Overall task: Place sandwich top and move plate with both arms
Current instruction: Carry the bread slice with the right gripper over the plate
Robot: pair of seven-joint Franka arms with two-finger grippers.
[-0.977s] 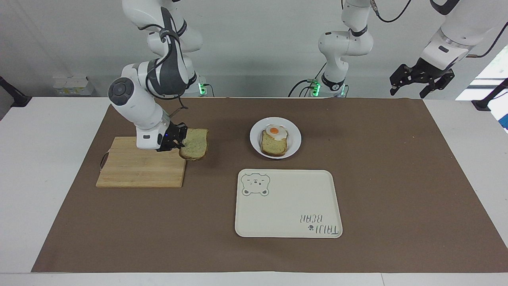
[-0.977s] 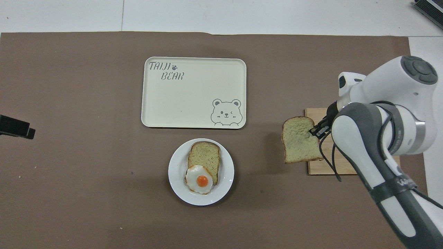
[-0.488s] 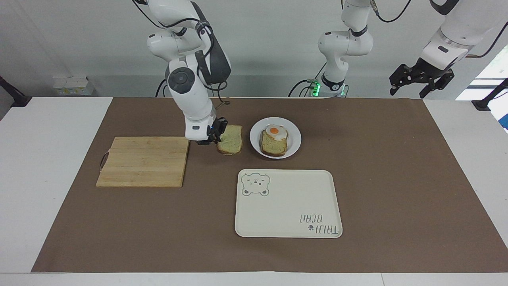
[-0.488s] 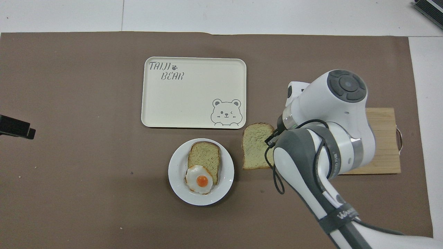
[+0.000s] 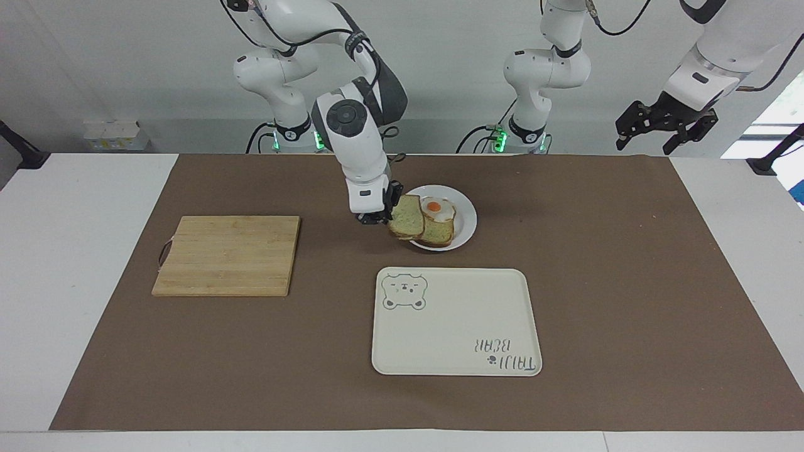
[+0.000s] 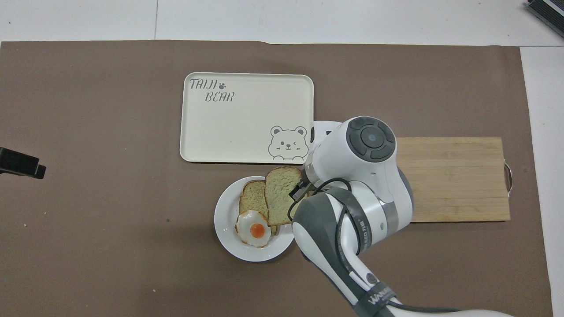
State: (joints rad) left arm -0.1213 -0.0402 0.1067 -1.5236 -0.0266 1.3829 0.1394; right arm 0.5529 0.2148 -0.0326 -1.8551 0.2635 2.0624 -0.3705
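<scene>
Currently: sandwich top (image 5: 406,216), light, soft, crushable, pinched at its crust edge by the closed right gripper (image 5: 380,216), hangs over the plate (image 5: 466,221) rim at nine o'clock; left gripper (image 5: 666,127) waits, wide.

Arm construction and markings

Both arms (image 5: 352,135) had glossy white jointed housings with dark grey elbow sections and round grey joint caps (image 6: 370,138); black cables looped along the links, a black band carried white lettering, green lamps glowed at the bases (image 5: 499,139), and the grippers were black.
</scene>
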